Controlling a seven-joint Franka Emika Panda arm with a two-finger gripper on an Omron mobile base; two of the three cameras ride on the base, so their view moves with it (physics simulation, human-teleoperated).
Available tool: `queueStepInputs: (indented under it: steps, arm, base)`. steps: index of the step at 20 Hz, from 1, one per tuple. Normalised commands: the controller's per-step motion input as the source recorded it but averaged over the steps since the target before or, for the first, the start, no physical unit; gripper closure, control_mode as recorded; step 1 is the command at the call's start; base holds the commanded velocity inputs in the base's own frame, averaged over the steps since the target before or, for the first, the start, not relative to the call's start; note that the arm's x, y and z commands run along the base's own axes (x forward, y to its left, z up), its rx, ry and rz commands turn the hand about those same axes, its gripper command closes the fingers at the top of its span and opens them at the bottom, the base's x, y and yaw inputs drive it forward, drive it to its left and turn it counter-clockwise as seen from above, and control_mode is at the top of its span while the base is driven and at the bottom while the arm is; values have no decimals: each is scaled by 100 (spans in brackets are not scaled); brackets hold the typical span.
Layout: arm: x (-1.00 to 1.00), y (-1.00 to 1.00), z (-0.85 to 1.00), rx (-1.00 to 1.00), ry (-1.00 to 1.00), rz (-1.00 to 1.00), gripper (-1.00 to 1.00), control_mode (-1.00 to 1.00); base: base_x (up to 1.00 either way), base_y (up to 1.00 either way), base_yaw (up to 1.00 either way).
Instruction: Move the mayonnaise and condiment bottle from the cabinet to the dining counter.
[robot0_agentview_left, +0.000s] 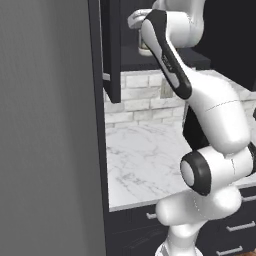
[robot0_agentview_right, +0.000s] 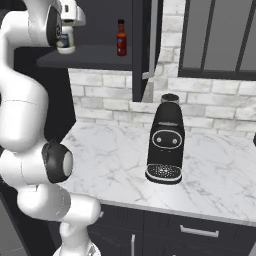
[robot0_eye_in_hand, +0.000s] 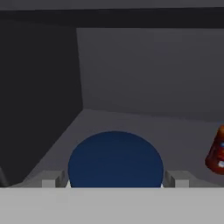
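The arm is stretched up into the open cabinet (robot0_agentview_right: 100, 55), and what counts here is that the mayonnaise (robot0_agentview_right: 65, 42) stands upright right beneath the gripper (robot0_eye_in_hand: 116, 183), its long axis running straight up toward the hand. In the hand view the jar's dark navy lid (robot0_eye_in_hand: 115, 159) sits dead centre, with one grey fingertip (robot0_eye_in_hand: 49, 182) at its left side and the other at its right, so the jar lies between the fingers rather than off to one side. The jaws stand about as wide as the lid; whether the pads are actually pressing the jar or just flanking it I cannot tell, since the contact line is cut off at the bottom of that view. From the right base view the jar stands near the left end of the cabinet shelf, with the hand just above it and its blue label band showing. The condiment bottle (robot0_agentview_right: 121, 38) stands upright on the same shelf, well apart to the right, near the open door (robot0_agentview_right: 146, 45); its red shoulder also shows at the right edge of the hand view. Down below, the marble worktop (robot0_agentview_right: 115, 160) carries a black coffee machine (robot0_agentview_right: 165, 145) set back from its front edge. My guess is that the mayonnaise goes first, and a straight lift should clear the shelf.
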Motion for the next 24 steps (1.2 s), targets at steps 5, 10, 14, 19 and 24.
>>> queueStepInputs:
  steps: [5, 10, 14, 19, 24]
  arm:
    - [-100, -24, -1, 2, -1, -6, 100, -100]
    - [-100, -19, 0, 1, 0, -7, 100, -100]
    - [-100, -19, 0, 1, 0, -7, 100, -100]
    - [-89, -22, -12, 0, 2, -6, 100, -100]
    - [-55, -17, -25, 0, 10, -4, 100, -100]
  base:
    - [0, 0, 0]
    - [0, 0, 0]
    - [0, 0, 0]
    - [0, 0, 0]
    - [0, 0, 0]
